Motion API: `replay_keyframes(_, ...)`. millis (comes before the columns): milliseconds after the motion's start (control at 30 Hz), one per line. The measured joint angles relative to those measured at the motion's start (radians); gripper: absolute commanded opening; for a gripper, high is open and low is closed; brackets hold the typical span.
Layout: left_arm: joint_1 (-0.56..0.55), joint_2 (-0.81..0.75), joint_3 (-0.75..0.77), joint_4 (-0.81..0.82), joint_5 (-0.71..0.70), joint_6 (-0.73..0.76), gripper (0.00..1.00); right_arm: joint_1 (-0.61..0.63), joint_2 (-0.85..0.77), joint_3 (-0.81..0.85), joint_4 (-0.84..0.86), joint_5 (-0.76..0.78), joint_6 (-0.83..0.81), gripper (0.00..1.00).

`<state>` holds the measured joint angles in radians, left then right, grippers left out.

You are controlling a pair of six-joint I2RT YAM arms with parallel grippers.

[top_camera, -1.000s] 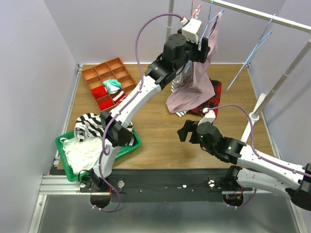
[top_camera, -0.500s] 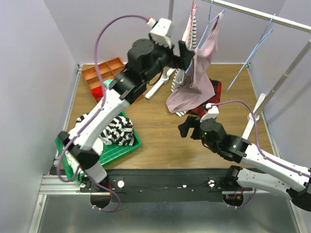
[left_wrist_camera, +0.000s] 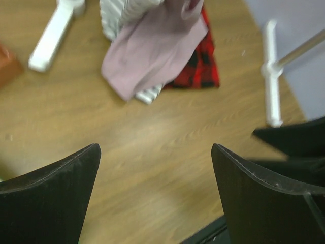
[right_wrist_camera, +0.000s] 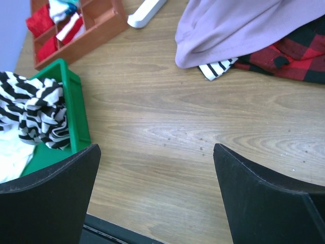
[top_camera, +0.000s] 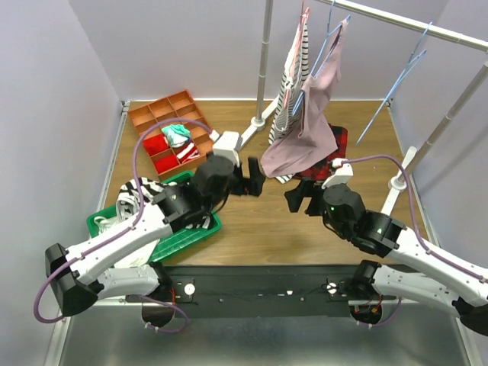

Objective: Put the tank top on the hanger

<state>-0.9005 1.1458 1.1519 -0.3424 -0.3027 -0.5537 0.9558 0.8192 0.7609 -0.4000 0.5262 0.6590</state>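
Note:
The dusty-pink tank top (top_camera: 305, 130) hangs from a light-blue hanger (top_camera: 329, 32) on the rail, its lower part draped down to the table over the plaid garment. It also shows in the left wrist view (left_wrist_camera: 152, 51) and the right wrist view (right_wrist_camera: 244, 30). My left gripper (top_camera: 256, 183) is open and empty, well above the wood just left of the tank top's hem (left_wrist_camera: 155, 173). My right gripper (top_camera: 297, 200) is open and empty, below the hem (right_wrist_camera: 156, 178). Neither touches the garment.
A striped shirt (top_camera: 292, 65) hangs on a pinkish-red hanger beside the tank top. A red-and-black plaid garment (top_camera: 329, 156) lies under it. More light-blue hangers (top_camera: 396, 80) hang at the right. An orange organizer (top_camera: 169, 126), a green bin (top_camera: 194, 232) of clothes and the white rack feet (top_camera: 250, 133) are nearby.
My left arm has swung down from the rail and hanger to well above the table, gripper open. The tank top stays hanging. My right gripper has shifted slightly toward the tank top.

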Motion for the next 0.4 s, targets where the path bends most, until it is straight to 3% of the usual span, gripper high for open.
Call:
replay_keyframes(200, -0.087, -0.114, -0.251, -0.037, -0.098, -0.111, 0.99, 0.000, -0.063, -0.035, 0.001, 0.000, 0.021, 1.00)
replay_keyframes(400, -0.089, -0.133, -0.304, -0.077, -0.144, -0.145, 0.99, 0.000, -0.089, -0.048, 0.002, 0.000, 0.023, 1.00)
